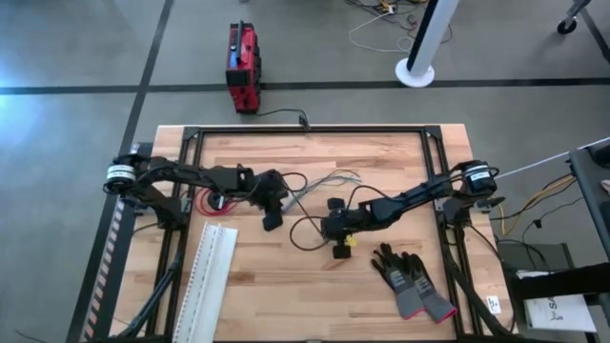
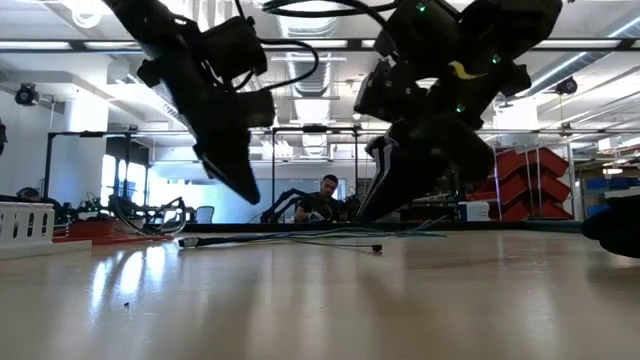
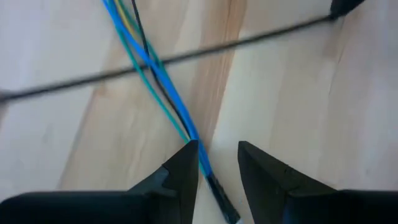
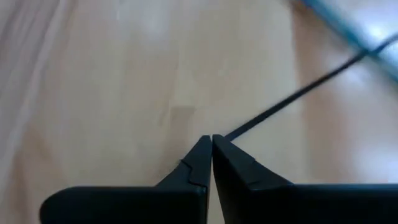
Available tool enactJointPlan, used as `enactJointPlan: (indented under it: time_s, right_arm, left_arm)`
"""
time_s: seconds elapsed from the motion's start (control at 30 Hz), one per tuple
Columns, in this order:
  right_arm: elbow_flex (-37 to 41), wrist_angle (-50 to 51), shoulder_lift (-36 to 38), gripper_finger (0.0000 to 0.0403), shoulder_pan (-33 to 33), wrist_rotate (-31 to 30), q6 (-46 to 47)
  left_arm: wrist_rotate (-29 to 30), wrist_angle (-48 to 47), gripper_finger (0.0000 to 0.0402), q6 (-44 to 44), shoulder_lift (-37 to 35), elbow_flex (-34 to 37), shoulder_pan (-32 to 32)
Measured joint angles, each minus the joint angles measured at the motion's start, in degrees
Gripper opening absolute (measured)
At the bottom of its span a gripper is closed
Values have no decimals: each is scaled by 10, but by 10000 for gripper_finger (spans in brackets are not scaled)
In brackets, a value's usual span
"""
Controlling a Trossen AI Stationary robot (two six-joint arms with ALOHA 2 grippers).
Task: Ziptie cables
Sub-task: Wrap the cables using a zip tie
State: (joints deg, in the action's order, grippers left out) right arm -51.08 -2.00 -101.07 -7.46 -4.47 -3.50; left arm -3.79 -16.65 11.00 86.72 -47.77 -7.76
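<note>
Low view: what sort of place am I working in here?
Probably a robotics lab or workshop: a wooden workbench, red bins racked behind it, exposed ceiling lights, and a person seated at another arm station.

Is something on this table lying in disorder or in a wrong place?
The cables lie loose and unbundled at mid-table, crossing one another between the left end effector and right end effector. The gloves and white slotted strip lie aside, undisturbed.

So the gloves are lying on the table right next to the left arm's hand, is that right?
Not quite. In the high view the gloves do lie on the table, but near the right hand, not the left hand, which is across the table over the cables.
</note>
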Motion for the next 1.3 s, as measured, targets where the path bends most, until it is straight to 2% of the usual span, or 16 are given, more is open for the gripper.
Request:
enactJointPlan:
  time_s: [0.07, 0.2, 0.27, 0.4, 0.6, 0.87, 1.07, 1.3]
  right_arm:
    - [4, 0, 5, 16, 1, -12, -76]
    - [17, 4, 1, 41, 1, -52, -208]
    - [19, -2, -12, 58, 1, -56, -252]
    - [19, -12, -29, 94, 0, -63, -308]
    - [19, -39, -45, 124, -2, -64, -342]
    - [19, -50, -46, 121, -2, -58, -388]
    - [20, -52, -48, 104, -4, -56, -421]
    - [19, -50, -56, 107, -27, -75, -518]
  left_arm:
    - [44, 33, 98, -7, 2, 2, 0]
    - [178, 141, 98, -19, 21, 24, -1]
    - [191, 197, 98, -32, 34, 41, -2]
    - [190, 279, 98, -32, 64, 65, 0]
    - [137, 387, 98, -46, 106, 83, 32]
    - [137, 471, 98, -66, 155, 77, 85]
    - [138, 477, 98, -60, 219, 51, 90]
    - [141, 491, 98, -60, 275, 25, 91]
